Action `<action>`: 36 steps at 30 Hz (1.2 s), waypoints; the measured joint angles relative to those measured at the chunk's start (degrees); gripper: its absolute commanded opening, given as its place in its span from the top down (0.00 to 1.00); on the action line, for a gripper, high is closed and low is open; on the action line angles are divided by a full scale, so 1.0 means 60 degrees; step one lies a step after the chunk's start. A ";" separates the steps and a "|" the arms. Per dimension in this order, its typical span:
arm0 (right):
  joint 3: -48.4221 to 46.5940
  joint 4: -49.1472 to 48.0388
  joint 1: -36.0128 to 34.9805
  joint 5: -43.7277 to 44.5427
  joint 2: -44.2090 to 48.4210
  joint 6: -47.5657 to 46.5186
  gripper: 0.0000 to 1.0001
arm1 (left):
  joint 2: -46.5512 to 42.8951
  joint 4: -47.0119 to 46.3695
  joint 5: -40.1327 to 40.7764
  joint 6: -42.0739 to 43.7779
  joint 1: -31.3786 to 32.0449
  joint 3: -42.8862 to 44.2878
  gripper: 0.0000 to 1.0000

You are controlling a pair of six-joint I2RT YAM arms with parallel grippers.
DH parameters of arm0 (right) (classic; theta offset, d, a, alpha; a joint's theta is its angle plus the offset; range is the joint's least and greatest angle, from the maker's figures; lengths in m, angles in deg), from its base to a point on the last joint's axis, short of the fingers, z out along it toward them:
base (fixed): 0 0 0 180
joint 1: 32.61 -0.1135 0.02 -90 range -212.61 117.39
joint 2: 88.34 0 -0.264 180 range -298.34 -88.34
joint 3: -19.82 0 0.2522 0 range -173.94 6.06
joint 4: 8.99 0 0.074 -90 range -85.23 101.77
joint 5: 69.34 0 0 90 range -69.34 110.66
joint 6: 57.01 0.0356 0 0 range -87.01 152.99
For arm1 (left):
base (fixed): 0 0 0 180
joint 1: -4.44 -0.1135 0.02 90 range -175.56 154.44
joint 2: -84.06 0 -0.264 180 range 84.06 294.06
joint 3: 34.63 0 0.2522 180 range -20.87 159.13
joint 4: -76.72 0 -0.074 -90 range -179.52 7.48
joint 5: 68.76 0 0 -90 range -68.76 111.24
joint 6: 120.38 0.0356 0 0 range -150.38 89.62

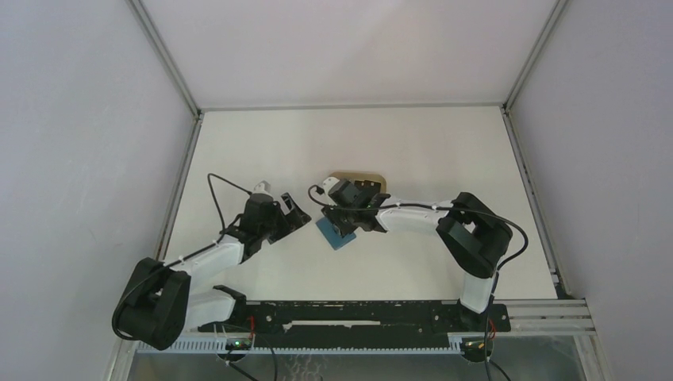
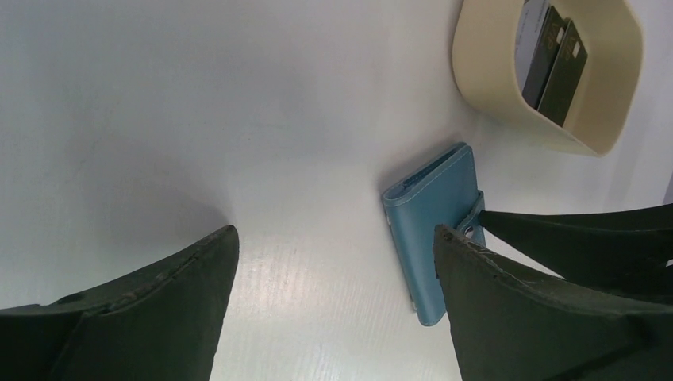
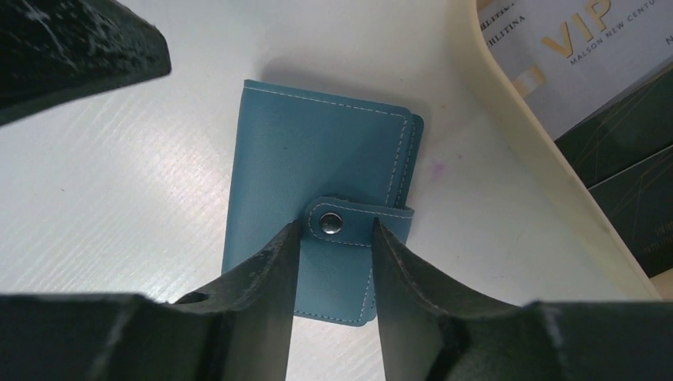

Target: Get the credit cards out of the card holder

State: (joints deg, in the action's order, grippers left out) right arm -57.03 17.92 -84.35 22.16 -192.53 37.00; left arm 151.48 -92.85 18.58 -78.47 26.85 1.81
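Note:
The teal card holder (image 1: 332,235) lies folded shut on the table, its snap tab (image 3: 349,222) fastened. My right gripper (image 3: 335,226) is low over it, jaws partly open with a fingertip on either side of the snap. My left gripper (image 2: 333,238) is open and empty just left of the card holder (image 2: 428,222). The credit cards lie in the tan tray (image 2: 492,95): a white card (image 3: 571,55) with gold lettering and black cards (image 3: 627,135) beside it. The card holder's pockets are hidden.
The tan tray (image 1: 377,179) sits just behind the card holder, close to my right wrist. A finger of my left gripper (image 3: 71,40) shows at the right wrist view's upper left. Grey walls enclose the white table (image 1: 413,143).

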 measured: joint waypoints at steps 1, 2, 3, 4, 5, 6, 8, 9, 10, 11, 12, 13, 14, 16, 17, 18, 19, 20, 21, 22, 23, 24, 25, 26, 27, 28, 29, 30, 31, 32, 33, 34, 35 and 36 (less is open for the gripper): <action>0.0033 -0.0076 0.0047 -0.0062 0.0000 0.0026 0.56 | 0.0098 -0.0040 -0.0011 0.0000 0.0022 0.0011 0.05; 0.0076 -0.0193 0.0124 -0.0164 0.0000 0.0084 0.57 | 0.0200 -0.0098 -0.0018 -0.0004 0.0047 0.0011 0.05; 0.0102 -0.0284 0.0204 -0.0317 -0.0011 0.0120 0.58 | 0.0273 -0.0193 -0.0055 -0.0007 0.0066 0.0033 0.05; 0.0113 -0.0350 0.0277 -0.0448 -0.0025 0.0157 0.59 | 0.0353 -0.0262 -0.0080 -0.0011 0.0095 0.0069 0.05; 0.0120 -0.0426 0.0357 -0.0594 -0.0044 0.0208 0.62 | 0.0459 -0.0339 -0.0098 -0.0015 0.0127 0.0106 0.05; 0.0138 -0.0539 0.0448 -0.0758 -0.0069 0.0270 0.67 | 0.0579 -0.0430 -0.0131 -0.0022 0.0168 0.0164 0.05; 0.0182 -0.0703 0.0605 -0.1031 -0.0091 0.0368 0.78 | 0.0874 -0.0630 -0.0208 -0.0066 0.0255 0.0299 0.05; 0.0226 -0.0805 0.0696 -0.1195 -0.0091 0.0448 0.83 | 0.1020 -0.0747 -0.0266 -0.0095 0.0295 0.0364 0.05; 0.0262 -0.0925 0.0772 -0.1388 -0.0091 0.0499 0.88 | 0.1144 -0.0860 -0.0306 -0.0113 0.0335 0.0419 0.05; 0.0291 -0.1060 0.0841 -0.1563 -0.0091 0.0568 0.92 | 0.1290 -0.0976 -0.0350 -0.0164 0.0386 0.0477 0.05; 0.0342 -0.1169 0.0907 -0.1676 -0.0091 0.0641 0.96 | 0.1421 -0.1100 -0.0382 -0.0204 0.0433 0.0528 0.05; 0.0415 -0.1282 0.0969 -0.1821 -0.0087 0.0696 1.00 | 0.1566 -0.1224 -0.0419 -0.0248 0.0481 0.0590 0.05; 0.0477 -0.1392 0.1031 -0.1982 -0.0084 0.0750 1.00 | 0.1708 -0.1362 -0.0455 -0.0277 0.0528 0.0652 0.05; 0.0594 -0.1581 0.1147 -0.2251 -0.0069 0.0882 1.00 | 0.1960 -0.1566 -0.0557 -0.0342 0.0608 0.0765 0.05; 0.0663 -0.1676 0.1191 -0.2393 -0.0055 0.0925 1.00 | 0.2084 -0.1665 -0.0597 -0.0386 0.0645 0.0823 0.05; 0.0721 -0.1763 0.1228 -0.2535 -0.0044 0.0965 1.00 | 0.2182 -0.1749 -0.0623 -0.0423 0.0678 0.0874 0.05; 0.0794 -0.1865 0.1264 -0.2667 -0.0025 0.1002 1.00 | 0.2306 -0.1865 -0.0641 -0.0444 0.0718 0.0922 0.05; 0.0863 -0.1949 0.1297 -0.2776 -0.0004 0.1042 1.00 | 0.2415 -0.1967 -0.0667 -0.0488 0.0750 0.0976 0.05; 0.0951 -0.2029 0.1319 -0.2892 0.0036 0.1089 1.00 | 0.2517 -0.2062 -0.0692 -0.0503 0.0780 0.1024 0.05; 0.1060 -0.2098 0.1341 -0.3024 0.0091 0.1129 1.00 | 0.2605 -0.2149 -0.0707 -0.0525 0.0809 0.1060 0.06; 0.1195 -0.2182 0.1362 -0.3162 0.0164 0.1158 1.00 | 0.2681 -0.2229 -0.0754 -0.0561 0.0838 0.1089 0.06; 0.1311 -0.2240 0.1381 -0.3289 0.0229 0.1188 1.00 | 0.2736 -0.2288 -0.0780 -0.0583 0.0863 0.1115 0.06; 0.1468 -0.2320 0.1395 -0.3439 0.0321 0.1228 1.00 | 0.2812 -0.2382 -0.0841 -0.0601 0.0900 0.1133 0.06; 0.1610 -0.2393 0.1406 -0.3585 0.0404 0.1279 1.00 | 0.2852 -0.2452 -0.0867 -0.0663 0.0925 0.1137 0.06; 0.1745 -0.2466 0.1424 -0.3719 0.0481 0.1319 1.00 | 0.2889 -0.2510 -0.0892 -0.0681 0.0958 0.1137 0.06; 0.1851 -0.2532 0.1435 -0.3840 0.0543 0.1355 1.00 | 0.2911 -0.2561 -0.0918 -0.0736 0.0991 0.1137 0.06; 0.1967 -0.2601 0.1450 -0.3956 0.0605 0.1388 1.00 | 0.2911 -0.2568 -0.0925 -0.0747 0.1024 0.1137 0.07; 0.2084 -0.2685 0.1472 -0.4095 0.0674 0.1424 1.00 | 0.2914 -0.2572 -0.0929 -0.0758 0.1045 0.1137 0.07; 0.2160 -0.2736 0.1490 -0.4186 0.0725 0.1450 1.00 | 0.2914 -0.2572 -0.0933 -0.0761 0.1107 0.1137 0.07; 0.2218 -0.2772 0.1490 -0.4269 0.0761 0.1468 1.00 | 0.2914 -0.2572 -0.0925 -0.0772 0.1162 0.1137 0.07; 0.2288 -0.2820 0.1501 -0.4353 0.0801 0.1490 1.00 | 0.2914 -0.2572 -0.0925 -0.0783 0.1213 0.1137 0.07; 0.2342 -0.2849 0.1508 -0.4408 0.0849 0.1497 1.00 | 0.2918 -0.2572 -0.0925 -0.0816 0.1260 0.1137 0.07; 0.2408 -0.2878 0.1515 -0.4470 0.0903 0.1504 1.00 | 0.2929 -0.2575 -0.0925 -0.0827 0.1293 0.1137 0.07; 0.2506 -0.2929 0.1555 -0.4554 0.0980 0.1508 1.00 | 0.2940 -0.2590 -0.0929 -0.0834 0.1311 0.1137 0.07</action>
State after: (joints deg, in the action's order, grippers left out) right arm -41.99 0.34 -75.02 -5.16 -186.65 46.05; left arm 169.11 -108.39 13.01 -83.48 34.72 8.63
